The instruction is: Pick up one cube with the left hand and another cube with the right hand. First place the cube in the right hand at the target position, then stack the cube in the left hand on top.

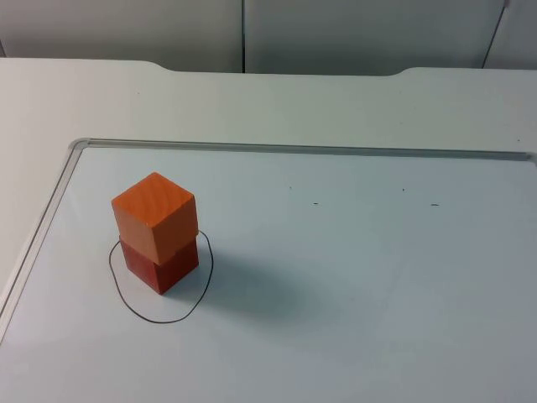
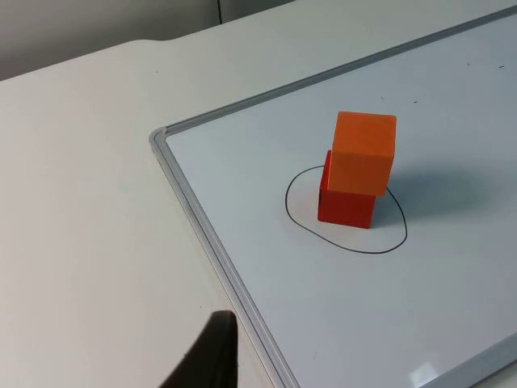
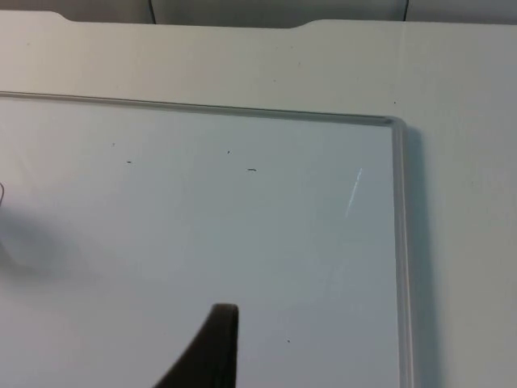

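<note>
Left gripper (image 2: 212,356) and right gripper (image 3: 212,349): can't tell their state. Your orange cube (image 1: 155,217) sits on the red cube (image 1: 161,264) inside the drawn circle (image 1: 159,320). They look light, rigid and smooth, so grab flat opposite sides.

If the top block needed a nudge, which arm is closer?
Probably the left: its camera looks at the orange cube on the red cube inside the drawn circle. The right faces bare whiteboard.

Even bright light, soft rightward shadows
</note>
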